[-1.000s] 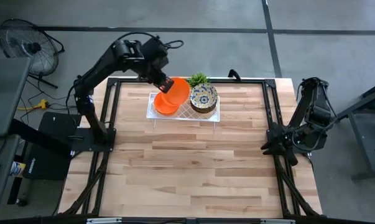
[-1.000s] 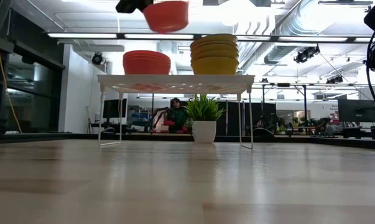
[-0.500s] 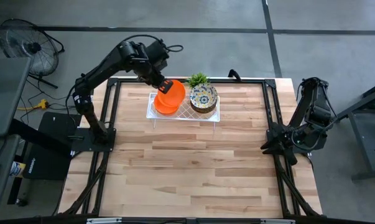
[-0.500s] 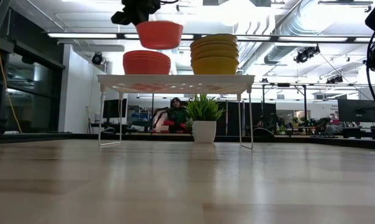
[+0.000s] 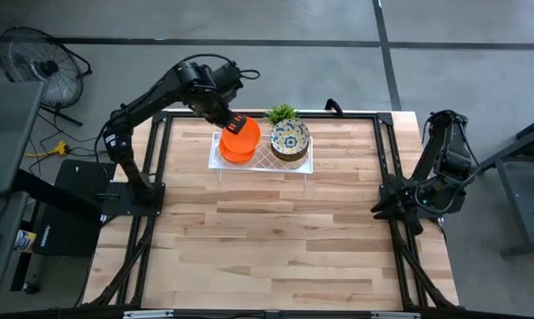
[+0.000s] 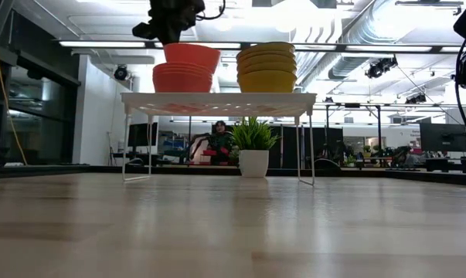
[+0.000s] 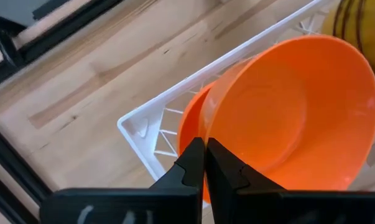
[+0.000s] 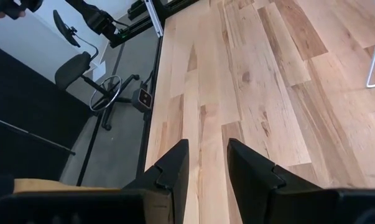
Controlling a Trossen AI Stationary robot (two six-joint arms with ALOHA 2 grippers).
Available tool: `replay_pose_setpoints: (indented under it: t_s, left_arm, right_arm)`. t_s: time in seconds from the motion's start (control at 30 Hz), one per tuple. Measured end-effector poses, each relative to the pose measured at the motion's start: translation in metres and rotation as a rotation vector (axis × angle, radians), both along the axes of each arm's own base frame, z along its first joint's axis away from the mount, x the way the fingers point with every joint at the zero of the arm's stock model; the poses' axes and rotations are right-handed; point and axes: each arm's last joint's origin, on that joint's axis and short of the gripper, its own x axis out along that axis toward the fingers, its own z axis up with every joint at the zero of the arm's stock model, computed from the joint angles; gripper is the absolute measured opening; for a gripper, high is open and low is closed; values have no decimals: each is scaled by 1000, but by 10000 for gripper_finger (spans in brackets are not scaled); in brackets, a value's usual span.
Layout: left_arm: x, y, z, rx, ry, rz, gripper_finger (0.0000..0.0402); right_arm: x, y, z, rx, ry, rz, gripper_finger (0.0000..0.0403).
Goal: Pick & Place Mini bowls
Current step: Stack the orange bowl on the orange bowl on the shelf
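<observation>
Left gripper (image 7: 204,163) is clamped narrow on the rim of an orange mini bowl (image 7: 293,112), held over the orange stack (image 6: 182,78). Right gripper (image 8: 206,163) is parted, empty.

Two dark jointed arms, black cables looped at left arm (image 5: 151,93) wrist

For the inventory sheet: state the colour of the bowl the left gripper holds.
Plain bright orange bowl, clearest in the left wrist view.
</observation>
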Motion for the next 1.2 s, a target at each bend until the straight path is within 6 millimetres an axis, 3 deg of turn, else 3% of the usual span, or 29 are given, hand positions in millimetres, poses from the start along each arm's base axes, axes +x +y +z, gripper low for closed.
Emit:
replay_pose_setpoints:
  t_s: [0.47, 0.7, 0.97, 1.2]
  left_arm:
    - [1, -4, 0, -4, -2, 17, 0]
    - [-16, -15, 18, -29, -87, -31, 0]
    - [-48, -37, 45, -47, -221, -33, 0]
    - [-54, -68, 48, -36, -227, -36, 0]
  right_arm:
    - [0, 0, 0, -8, -2, 7, 98]
    - [0, 0, 0, -20, -4, 14, 98]
    - [0, 0, 0, -19, -3, 14, 98]
    - [0, 0, 0, -22, -10, -1, 98]
